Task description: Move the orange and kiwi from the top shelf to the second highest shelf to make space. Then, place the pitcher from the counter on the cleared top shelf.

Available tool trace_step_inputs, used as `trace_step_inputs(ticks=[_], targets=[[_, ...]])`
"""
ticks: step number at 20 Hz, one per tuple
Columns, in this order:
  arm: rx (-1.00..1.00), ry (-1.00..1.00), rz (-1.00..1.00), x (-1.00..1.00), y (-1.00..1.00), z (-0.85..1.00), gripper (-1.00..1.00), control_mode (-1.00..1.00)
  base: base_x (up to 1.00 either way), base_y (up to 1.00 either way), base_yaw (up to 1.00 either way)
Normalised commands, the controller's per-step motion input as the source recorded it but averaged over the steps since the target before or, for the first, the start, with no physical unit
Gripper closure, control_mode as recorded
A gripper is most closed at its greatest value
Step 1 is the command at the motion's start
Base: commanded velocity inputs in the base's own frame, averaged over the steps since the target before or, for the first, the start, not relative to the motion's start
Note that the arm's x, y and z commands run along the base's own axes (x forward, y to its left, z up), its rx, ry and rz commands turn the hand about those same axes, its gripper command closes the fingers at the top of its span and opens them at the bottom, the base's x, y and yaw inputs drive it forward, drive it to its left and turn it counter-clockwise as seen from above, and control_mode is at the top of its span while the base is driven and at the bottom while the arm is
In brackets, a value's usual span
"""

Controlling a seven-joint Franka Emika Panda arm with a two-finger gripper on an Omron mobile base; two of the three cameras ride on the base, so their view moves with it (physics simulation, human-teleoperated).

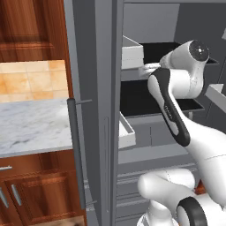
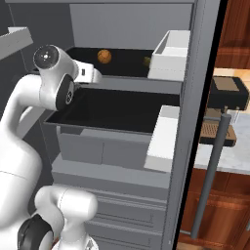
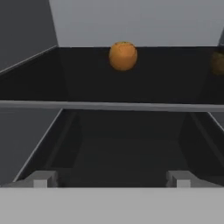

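Observation:
The orange (image 3: 123, 55) (image 2: 104, 56) rests at the back of the top shelf (image 3: 109, 105) (image 2: 132, 84). A brownish kiwi (image 3: 217, 62) (image 2: 146, 61) lies to its right on the same black board. Below it the second highest shelf (image 3: 122, 148) (image 2: 122, 111) is bare. My gripper (image 3: 111, 179) (image 2: 96, 75) is open and holds nothing. It hangs in front of the fridge at about the height of the top shelf's front edge, well short of the orange. The counter (image 1: 31, 123) runs left of the fridge. The pitcher is out of view.
White door bins (image 2: 171, 53) (image 2: 163, 139) hang on the open door to the right, and others (image 1: 131, 53) (image 1: 126, 132) on the left. Grey door handles (image 1: 77, 150) (image 2: 210, 180) stand upright. Dark appliances (image 2: 227, 93) sit on the worktop at the far right.

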Motion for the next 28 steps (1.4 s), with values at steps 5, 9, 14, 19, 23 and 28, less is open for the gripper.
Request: trace_step_inputs(ticks=[5, 9, 14, 19, 23, 28], targets=[[0.03, 0.0, 0.0, 0.59, 0.0, 0.0, -1.0, -1.0, 0.0, 0.0, 0.0], [0.02, 0.0, 0.0, 0.57, 0.0, 0.19, -1.0, -1.0, 0.0, 0.0, 0.0], [0.0, 0.0, -0.02, 0.47, 0.04, 0.34, -1.0, -1.0, 0.0, 0.0, 0.0], [0.0, 0.07, -0.01, 0.52, 0.01, 0.13, -1.0, -1.0, 0.0, 0.0, 0.0], [0.0, 0.05, 0.0, 0.48, 0.0, 0.0, -1.0, -1.0, 0.0, 0.0, 0.0], [0.0, 0.01, 0.0, 0.49, 0.0, 0.0, -1.0, -1.0, 0.0, 0.0, 0.0]])
